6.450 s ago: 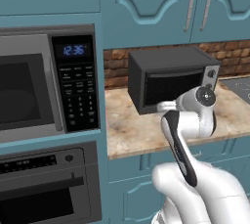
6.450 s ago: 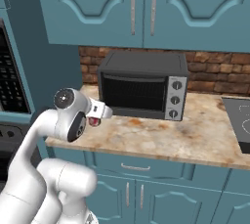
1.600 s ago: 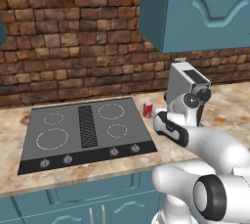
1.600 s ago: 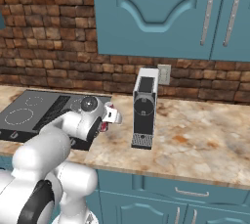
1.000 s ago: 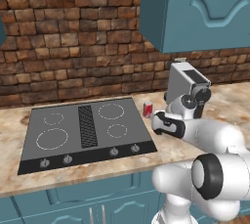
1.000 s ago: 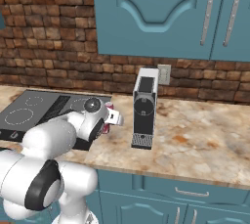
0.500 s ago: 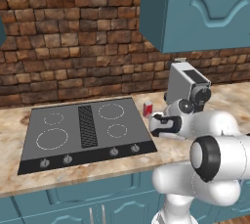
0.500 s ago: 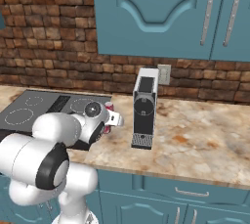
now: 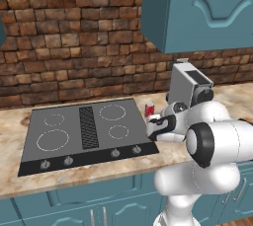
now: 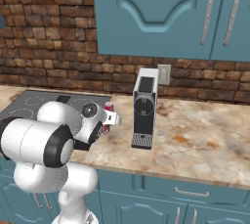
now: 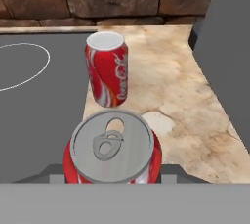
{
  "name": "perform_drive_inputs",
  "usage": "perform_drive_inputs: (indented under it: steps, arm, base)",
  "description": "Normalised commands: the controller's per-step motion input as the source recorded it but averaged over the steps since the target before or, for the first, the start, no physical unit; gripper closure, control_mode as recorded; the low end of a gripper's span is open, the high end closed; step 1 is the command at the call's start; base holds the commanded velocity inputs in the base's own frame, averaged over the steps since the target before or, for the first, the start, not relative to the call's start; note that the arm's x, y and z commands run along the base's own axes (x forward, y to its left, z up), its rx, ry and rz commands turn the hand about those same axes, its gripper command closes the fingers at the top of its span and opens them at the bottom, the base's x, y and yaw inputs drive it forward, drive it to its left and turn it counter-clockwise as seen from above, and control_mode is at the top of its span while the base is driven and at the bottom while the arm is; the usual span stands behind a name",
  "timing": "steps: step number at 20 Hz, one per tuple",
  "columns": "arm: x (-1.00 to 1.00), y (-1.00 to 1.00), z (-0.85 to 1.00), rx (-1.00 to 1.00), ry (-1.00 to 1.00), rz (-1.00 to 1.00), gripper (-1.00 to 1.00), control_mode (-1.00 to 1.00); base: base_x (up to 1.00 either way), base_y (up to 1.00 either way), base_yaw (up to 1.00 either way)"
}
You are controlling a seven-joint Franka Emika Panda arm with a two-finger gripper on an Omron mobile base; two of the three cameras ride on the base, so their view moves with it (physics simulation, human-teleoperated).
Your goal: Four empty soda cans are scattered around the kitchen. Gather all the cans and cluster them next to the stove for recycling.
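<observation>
Red can [image 11: 111, 157] sits clamped between the gripper's [image 11: 112, 171] fingers.

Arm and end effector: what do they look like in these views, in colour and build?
The arm is glossy white, built of rounded, bulbous links with dark round joint caps. The end effector has a white body and dark fingers. No cables or markings can be made out.

Arm folded low, gripper [image 9: 154, 132] clamped

At lower right of the left base view the white arm bends leftward, jaws closed around a red soda can [image 11: 111, 153].
</observation>
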Motion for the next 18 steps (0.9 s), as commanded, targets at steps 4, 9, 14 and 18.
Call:
perform_drive_inputs:
  steps: [4,9,14,18]
  arm:
    - [0.23,0.09,-0.11,0.00,0.00,0.00,1.00,-1.00]
    - [0.15,0.00,-0.01,0.00,0.00,0.00,1.00,-1.00]
    - [0.13,0.00,-0.06,0.00,-0.02,0.00,1.00,-1.00]
    - [0.20,0.00,-0.09,0.00,-0.01,0.00,1.00,-1.00]
  base:
    - [0.00,0.00,0.00]
    - [0.00,0.00,0.00]
    - [0.00,0.00,0.00]
    - [0.00,0.00,0.00]
